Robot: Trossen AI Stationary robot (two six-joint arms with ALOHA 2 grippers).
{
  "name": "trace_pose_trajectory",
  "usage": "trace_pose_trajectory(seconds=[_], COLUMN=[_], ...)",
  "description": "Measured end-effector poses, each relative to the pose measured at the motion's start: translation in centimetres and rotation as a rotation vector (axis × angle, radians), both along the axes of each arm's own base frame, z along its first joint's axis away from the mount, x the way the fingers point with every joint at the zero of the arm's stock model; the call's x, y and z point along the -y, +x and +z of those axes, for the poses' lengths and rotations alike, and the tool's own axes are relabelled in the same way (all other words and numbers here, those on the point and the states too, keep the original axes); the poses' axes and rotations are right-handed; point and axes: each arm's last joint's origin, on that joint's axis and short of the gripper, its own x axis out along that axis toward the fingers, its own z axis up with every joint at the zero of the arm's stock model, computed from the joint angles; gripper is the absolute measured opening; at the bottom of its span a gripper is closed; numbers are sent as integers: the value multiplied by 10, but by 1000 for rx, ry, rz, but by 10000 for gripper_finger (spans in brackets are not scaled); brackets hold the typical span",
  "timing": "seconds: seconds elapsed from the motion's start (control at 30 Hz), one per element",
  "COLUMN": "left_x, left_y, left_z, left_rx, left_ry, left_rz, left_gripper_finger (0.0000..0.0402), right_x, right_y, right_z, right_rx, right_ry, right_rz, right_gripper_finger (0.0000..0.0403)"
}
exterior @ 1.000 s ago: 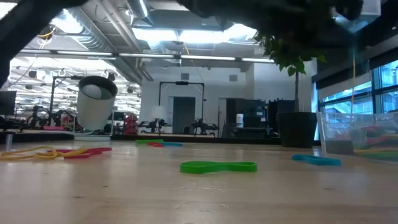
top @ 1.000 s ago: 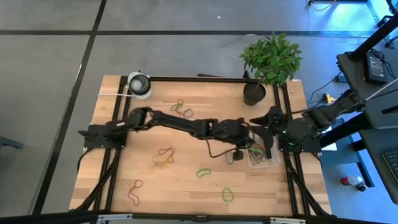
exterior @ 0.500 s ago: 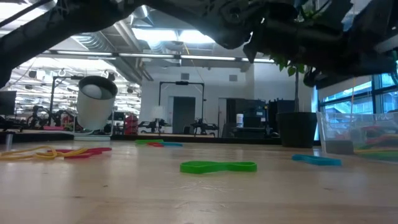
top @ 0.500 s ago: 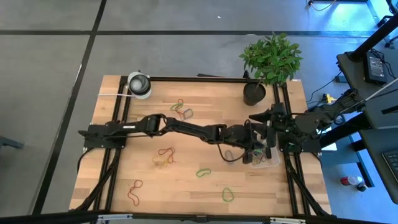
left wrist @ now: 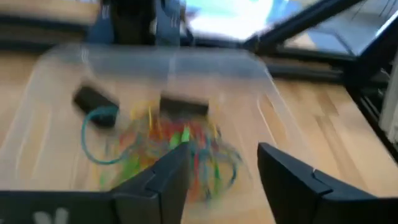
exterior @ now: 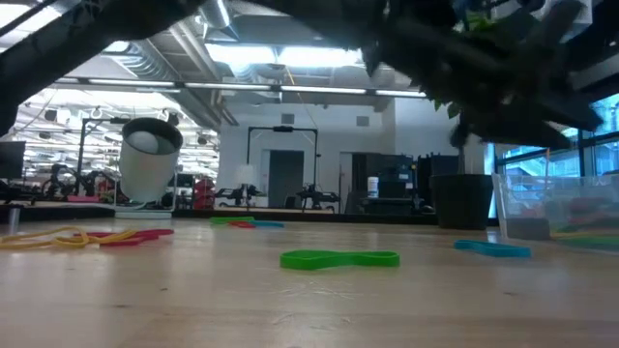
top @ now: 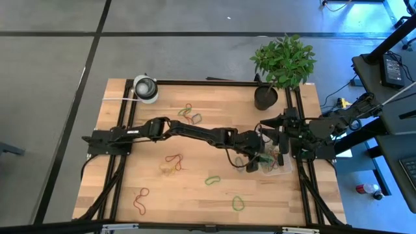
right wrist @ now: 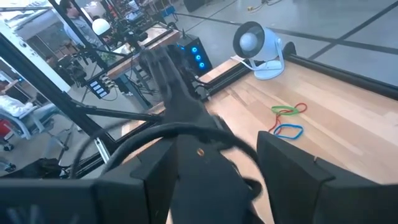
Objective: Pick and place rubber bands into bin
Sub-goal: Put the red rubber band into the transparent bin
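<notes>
The clear bin (top: 273,164) stands near the table's right edge and holds a tangle of coloured rubber bands (left wrist: 168,140). My left gripper (left wrist: 217,171) reaches across the table to the bin (left wrist: 155,68). It hangs open just above the pile, with nothing between its fingers. My right gripper (top: 281,138) waits open, raised beside the bin's far side. More rubber bands lie flat on the wood: a red and green cluster (top: 190,115), a red and yellow pair (top: 172,162), a green one (top: 212,180), another green (top: 238,203) and a red one (top: 141,198).
A black plant pot (top: 266,97) stands at the far right, just beyond the right gripper. A white-and-grey lamp (top: 145,88) sits at the far left corner. Black frame rails (top: 120,162) run along both sides of the table. The left arm's links (top: 195,133) span the table's middle.
My left gripper has gone down toward the bin. My right gripper has tipped upward, away from the bin. The bands on the table have not moved.
</notes>
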Motion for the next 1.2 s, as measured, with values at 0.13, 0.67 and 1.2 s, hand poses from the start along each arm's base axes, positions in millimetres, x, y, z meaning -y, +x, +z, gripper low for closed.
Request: trace_pose_trajectory(seconds=[0.13,0.67,1.2], left_x=[-1,-19,-34], left_y=[-16,-87,-264], left_z=[22,29,33], left_rx=[-108,-66,-98], left_ry=[49,-19,-21], left_rz=[3,0,184], left_gripper_finger=[171,4,1], right_x=[0,1,-24], right_y=[0,-1,44], right_z=[0,-4,-44], right_rx=[-1,-36,-262], right_ry=[-9,1,-89], right_rz=[1,-9,-21], right_gripper_finger=[216,216,216])
